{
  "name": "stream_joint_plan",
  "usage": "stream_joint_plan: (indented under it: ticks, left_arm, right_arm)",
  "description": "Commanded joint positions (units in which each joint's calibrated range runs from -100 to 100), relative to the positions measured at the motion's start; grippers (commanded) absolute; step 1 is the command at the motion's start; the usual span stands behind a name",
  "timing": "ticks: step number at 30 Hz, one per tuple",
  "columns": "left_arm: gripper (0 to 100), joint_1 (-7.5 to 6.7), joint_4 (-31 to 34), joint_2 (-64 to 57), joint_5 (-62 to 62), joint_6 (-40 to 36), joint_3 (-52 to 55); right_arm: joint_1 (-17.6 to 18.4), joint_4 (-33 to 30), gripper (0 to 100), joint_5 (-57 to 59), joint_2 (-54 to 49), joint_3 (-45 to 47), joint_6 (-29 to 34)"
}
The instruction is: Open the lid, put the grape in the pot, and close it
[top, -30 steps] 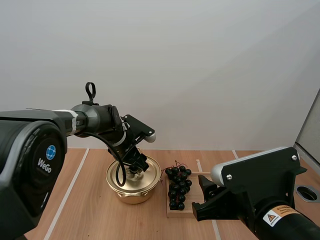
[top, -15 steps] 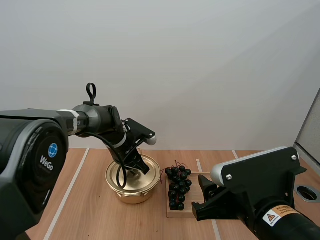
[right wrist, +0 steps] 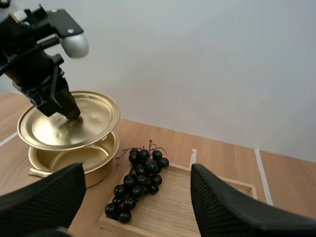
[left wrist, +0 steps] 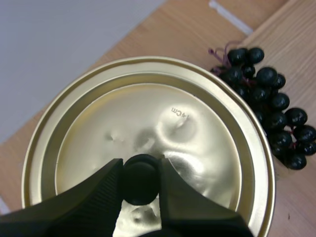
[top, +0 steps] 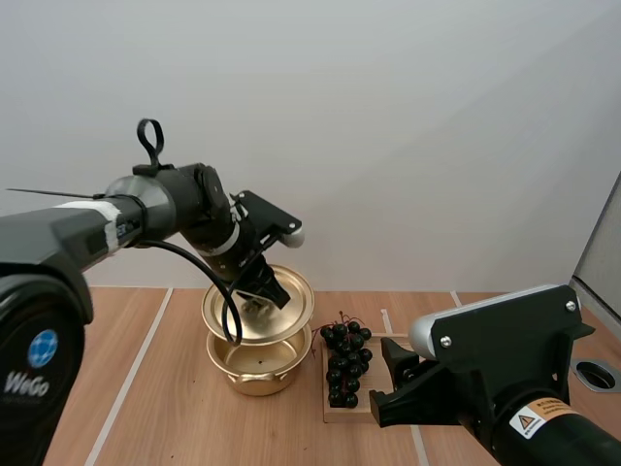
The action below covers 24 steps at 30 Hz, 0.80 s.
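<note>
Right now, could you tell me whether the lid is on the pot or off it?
Off. The left claw grips the lid by its knob, holding it above the pot with a gap between.

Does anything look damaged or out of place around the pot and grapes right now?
The lid, held slightly tilted above the pot by the left pincer, looks dimpled near its knob, possibly dents. The grapes lie together on the wooden tray; nothing spilled.

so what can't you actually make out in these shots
- Round gold metal pot's floor: high view, the gold lid held above it covers most.
- Lid's black knob: high view, left gripper hides it.
- Flat wooden tray's right side: high view, my right arm covers it.
</note>
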Motion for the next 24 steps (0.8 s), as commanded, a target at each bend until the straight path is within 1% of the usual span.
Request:
stream_joint_plan:
  ticks: [1,6,9,12,14,16,20,24]
  left_arm:
    - [0,-0.23,0.0,-6.1,2.4,-1.8,-5.3]
    - [0,-0.23,2.1,-13.3,2.4,-4.1,-13.2]
    - [0,-0.23,3.5,-18.1,2.4,-5.7,-19.4]
    - [0,-0.23,3.5,-21.5,3.2,-5.9,-23.5]
    - [0,-0.23,3.5,-24.2,4.2,-5.9,-26.3]
    - [0,-0.23,3.5,-25.4,4.9,-6.0,-27.5]
    - [0,-0.23,3.5,-29.6,5.7,-6.8,-30.6]
    - [0,-0.23,3.8,-32.5,6.5,-6.9,-31.9]
  right_arm:
    - [-0.2,2.0,100,-0.5,1.9,-0.3,-0.6]
    - [-0.2,4.3,100,-1.4,7.7,-0.5,-1.6]
    - [-0.2,8.2,100,-3.4,13.4,-0.5,-5.0]
    - [-0.2,9.9,100,-5.5,17.5,-0.5,-6.1]
    - [-0.2,10.4,100,-6.7,22.4,-1.8,-6.7]
    - [-0.2,10.8,100,-6.9,25.7,-3.2,-6.7]
    - [-0.2,13.6,100,-7.1,35.2,-7.6,-7.0]
    - [0.2,13.9,100,-8.3,43.6,-10.9,-7.0]
